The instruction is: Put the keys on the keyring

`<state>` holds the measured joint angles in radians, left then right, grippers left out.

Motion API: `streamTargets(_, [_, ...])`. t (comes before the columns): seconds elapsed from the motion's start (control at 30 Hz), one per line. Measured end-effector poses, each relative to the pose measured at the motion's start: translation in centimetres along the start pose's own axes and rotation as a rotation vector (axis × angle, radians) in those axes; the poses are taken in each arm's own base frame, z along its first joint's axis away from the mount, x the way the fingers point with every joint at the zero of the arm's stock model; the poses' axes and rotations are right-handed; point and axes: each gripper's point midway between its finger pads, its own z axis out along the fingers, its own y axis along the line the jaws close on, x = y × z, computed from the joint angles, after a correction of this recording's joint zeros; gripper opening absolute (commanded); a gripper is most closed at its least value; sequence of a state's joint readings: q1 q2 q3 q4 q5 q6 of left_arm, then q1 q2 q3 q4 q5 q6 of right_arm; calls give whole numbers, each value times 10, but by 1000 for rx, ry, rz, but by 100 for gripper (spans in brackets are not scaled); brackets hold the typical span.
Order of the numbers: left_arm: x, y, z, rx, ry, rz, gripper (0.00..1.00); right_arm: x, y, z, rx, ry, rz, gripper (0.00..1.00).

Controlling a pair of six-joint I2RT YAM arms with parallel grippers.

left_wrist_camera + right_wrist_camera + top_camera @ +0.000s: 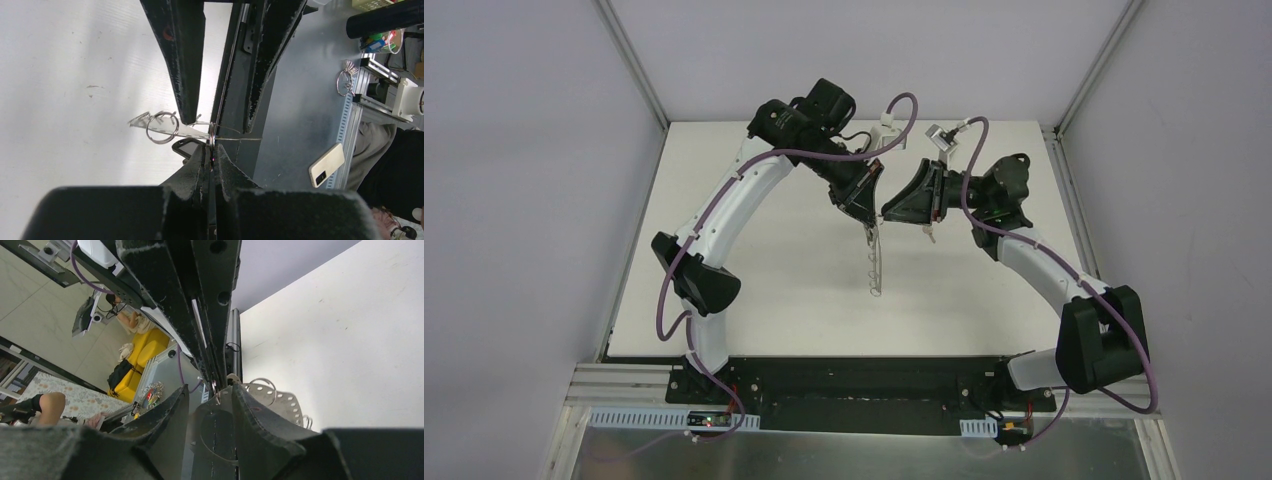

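Note:
My left gripper (867, 222) (212, 149) is shut on the keyring, pinching one small silver wire loop edge-on. The keyring's grey perforated band (165, 129) hangs from it above the table (754, 280); from above it (877, 270) dangles edge-on. It also shows in the right wrist view (282, 400). A dark oblong tag (186, 148), apparently a key's, sits beside my left fingertips. The red-headed key is not visible. My right gripper (887, 213) (212, 390) is open, facing the left one, with its fingers (187, 75) either side of the held loop.
The white table ends at metal rails (1074, 220) on both sides. Both arms crowd the far middle of the table. Beyond the table's edge, off the workspace, lie a phone (326, 164) and another bunch of rings (345, 80).

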<state>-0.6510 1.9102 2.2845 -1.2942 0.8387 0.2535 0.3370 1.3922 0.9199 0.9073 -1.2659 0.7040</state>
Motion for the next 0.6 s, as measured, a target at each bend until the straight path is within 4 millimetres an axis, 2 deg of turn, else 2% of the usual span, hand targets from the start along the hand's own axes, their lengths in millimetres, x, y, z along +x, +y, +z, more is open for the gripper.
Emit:
streamTargets(0.33, [0,0,0,1,-1,2,0,8,2,2,-16,31,-4,36])
streamTargets(0.6, [-1,-3,0,19,-5,1,0,15,-3,5,-4,50,20,26])
